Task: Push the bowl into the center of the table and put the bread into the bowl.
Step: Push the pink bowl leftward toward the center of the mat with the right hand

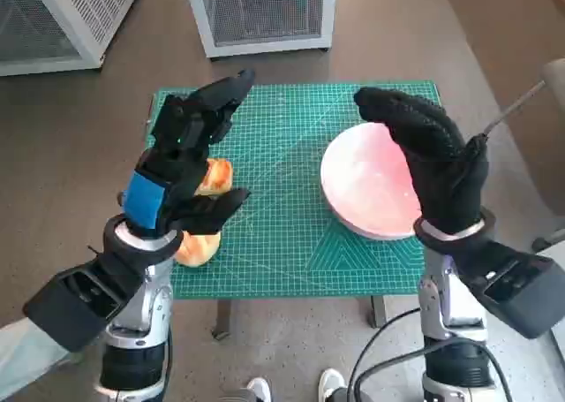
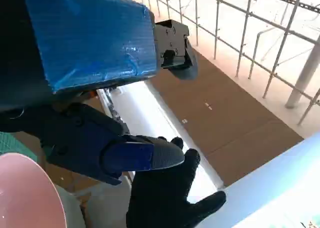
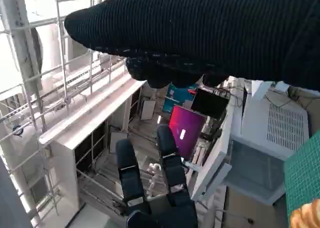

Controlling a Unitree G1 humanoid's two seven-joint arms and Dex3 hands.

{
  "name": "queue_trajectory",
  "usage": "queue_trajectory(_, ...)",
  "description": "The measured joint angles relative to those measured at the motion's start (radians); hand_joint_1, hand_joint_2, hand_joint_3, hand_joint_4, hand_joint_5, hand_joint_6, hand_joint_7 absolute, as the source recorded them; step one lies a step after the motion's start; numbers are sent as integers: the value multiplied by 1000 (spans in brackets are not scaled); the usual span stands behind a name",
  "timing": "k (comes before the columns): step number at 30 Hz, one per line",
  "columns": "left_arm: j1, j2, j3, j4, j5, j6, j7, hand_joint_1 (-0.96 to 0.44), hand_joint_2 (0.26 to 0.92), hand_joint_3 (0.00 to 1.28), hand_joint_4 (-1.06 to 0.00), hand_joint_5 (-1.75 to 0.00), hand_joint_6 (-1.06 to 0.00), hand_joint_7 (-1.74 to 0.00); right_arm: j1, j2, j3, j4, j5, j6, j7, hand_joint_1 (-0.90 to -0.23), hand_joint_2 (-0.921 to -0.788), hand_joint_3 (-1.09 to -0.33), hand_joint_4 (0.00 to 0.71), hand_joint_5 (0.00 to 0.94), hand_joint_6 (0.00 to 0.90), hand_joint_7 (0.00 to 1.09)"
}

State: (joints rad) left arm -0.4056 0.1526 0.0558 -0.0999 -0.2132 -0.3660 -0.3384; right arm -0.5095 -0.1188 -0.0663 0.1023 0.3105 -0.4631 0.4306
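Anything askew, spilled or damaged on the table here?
Nothing spilled or visibly damaged. The pink round bowl sits toward the right side of the green cutting mat, not centred. Two golden bread pieces lie at the left, outside it. Both hands hover empty.

One pink bowl sitting on the desk, two pieces of bread lying on the green mat, two white mesh cabinets standing behind.

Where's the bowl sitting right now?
In the head view, the pink bowl sits on the right side of the green mat, near its right edge, partly under the right robot hand.
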Motion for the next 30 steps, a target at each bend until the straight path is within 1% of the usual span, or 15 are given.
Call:
queue_trajectory(9,0,3,1,0,0,0,0,-509,921,375,-143,-145,1,-681,2,0,0,-4,-1,4,0,-409,-877,-539,329,3,-1,718)
queue_trajectory(23,0,13,1,0,3,10,0,-499,921,378,-140,-150,1,-683,2,-2,1,0,-2,3,0,-424,-888,-519,329,2,-1,718)
queue_trajectory(24,0,14,1,0,3,11,0,-499,921,378,-139,-150,1,-683,2,-2,1,1,-3,3,0,-426,-897,-502,329,2,-1,719)
queue_trajectory(25,0,16,1,0,3,12,0,-499,921,378,-139,-150,1,-682,2,-2,1,2,-3,3,0,-427,-903,-490,330,3,-1,720)
queue_trajectory(30,0,20,3,0,3,13,0,-500,921,377,-138,-151,1,-679,2,-10,-6,17,0,0,6,-420,-913,-465,335,5,-1,719)
